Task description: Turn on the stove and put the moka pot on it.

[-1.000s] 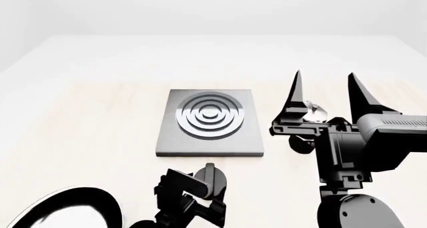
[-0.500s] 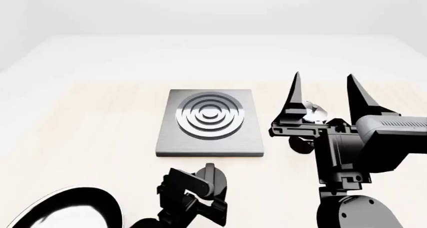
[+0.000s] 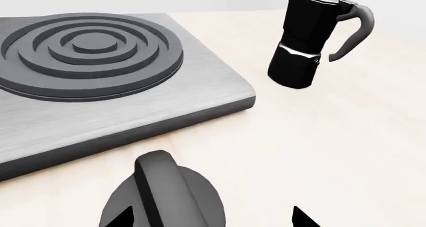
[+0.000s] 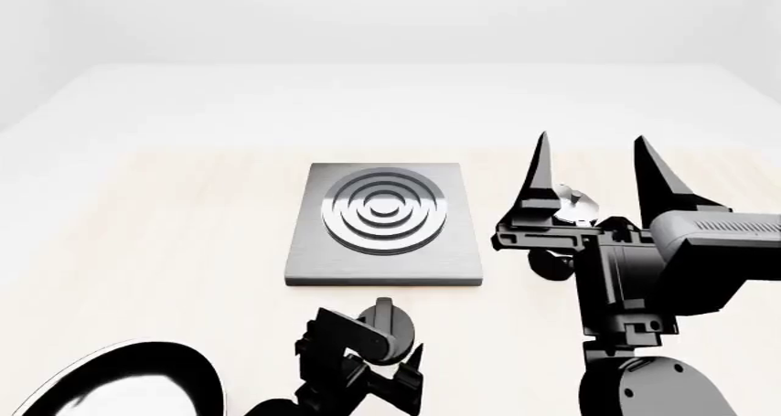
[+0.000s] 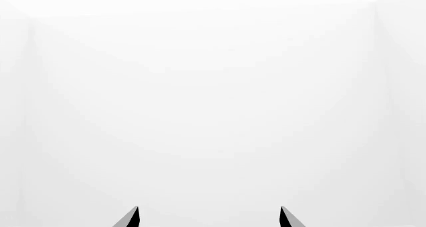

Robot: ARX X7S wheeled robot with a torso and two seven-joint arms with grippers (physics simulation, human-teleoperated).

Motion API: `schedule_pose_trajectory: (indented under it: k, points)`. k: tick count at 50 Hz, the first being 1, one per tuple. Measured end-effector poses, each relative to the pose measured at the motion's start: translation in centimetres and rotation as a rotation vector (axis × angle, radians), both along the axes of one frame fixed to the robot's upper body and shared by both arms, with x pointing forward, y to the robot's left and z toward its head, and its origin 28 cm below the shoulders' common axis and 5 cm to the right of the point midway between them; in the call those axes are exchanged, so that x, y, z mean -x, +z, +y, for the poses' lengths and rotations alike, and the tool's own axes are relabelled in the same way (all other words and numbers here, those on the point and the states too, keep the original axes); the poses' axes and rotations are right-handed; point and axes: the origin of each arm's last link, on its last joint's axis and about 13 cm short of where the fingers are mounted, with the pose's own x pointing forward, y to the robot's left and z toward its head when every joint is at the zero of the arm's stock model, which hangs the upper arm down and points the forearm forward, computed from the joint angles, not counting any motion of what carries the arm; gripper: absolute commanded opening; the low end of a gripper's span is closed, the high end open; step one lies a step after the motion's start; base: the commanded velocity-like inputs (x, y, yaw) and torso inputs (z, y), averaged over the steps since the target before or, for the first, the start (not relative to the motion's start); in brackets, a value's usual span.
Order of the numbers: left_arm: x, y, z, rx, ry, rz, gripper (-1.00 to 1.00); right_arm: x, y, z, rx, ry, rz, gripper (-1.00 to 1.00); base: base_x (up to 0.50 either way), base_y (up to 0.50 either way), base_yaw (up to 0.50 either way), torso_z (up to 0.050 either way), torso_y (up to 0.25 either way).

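1. Pale wooden table (image 4: 183, 251) under white walls carries the stove (image 4: 384, 222) at centre.
2. Its grey knob (image 3: 169, 194) sits just in front, between the spread fingers of the left gripper (image 3: 209, 219).
3. Right gripper (image 4: 592, 165) points upward, fingers apart and empty.
4. Moka pot (image 3: 306, 40) stands upright beside the stove, mostly hidden behind the right arm in the head view.
5. Frying pan (image 4: 116, 384) lies near left.

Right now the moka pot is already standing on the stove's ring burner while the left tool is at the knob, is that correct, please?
Not quite. The moka pot stands on the table beside the stove, not on its ring burner, which is bare. The left wrist view shows this. The left tool is indeed at the knob.
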Motion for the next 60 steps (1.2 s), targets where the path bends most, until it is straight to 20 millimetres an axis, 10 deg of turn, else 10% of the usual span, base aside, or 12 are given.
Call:
schedule_pose_trajectory:
  k: [60]
  points:
    - [-0.17,-0.1,-0.6,0.006,-0.042,0.003,1.0,0.06,0.05,-0.12,-0.003,-0.002,0.001,1.0,0.0,0.0,0.0,0.0,0.0]
